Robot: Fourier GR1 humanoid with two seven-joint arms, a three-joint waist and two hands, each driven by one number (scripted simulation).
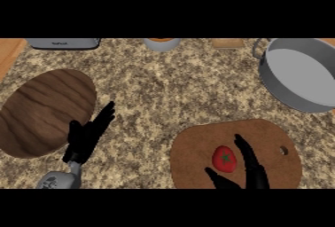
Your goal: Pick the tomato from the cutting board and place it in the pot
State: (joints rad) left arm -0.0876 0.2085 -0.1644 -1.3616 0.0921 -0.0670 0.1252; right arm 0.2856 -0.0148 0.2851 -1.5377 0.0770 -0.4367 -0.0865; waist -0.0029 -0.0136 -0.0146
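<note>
1. At far left lies an oval board of dark wood with a streaked grain; it plays no part in this step, so leave it be.
2. Your left robot hand rests just beside that oval, fingers straight and relaxed, holding nothing. Keep it parked there.
3. The tabletop is speckled stone, tan and brown, flat and hard.
4. The cutting board is a smooth, reddish-brown slab with rounded corners and a small hole near its right edge. The tomato sits on it, low and left of centre: red, glossy, round, green stem scar up.
5. Your right robot hand is open around the tomato, thumb at its lower left and fingers along its right side; whether they touch the skin I cannot quite tell. Nothing is gripped yet. Close thumb and fingers evenly across the widest part, since a round, slick fruit will likely roll out of a lopsided pinch.
6. The pot, grey metal, round, with upright walls, stands well apart at upper right. Lift above its rim before you cross.
</note>
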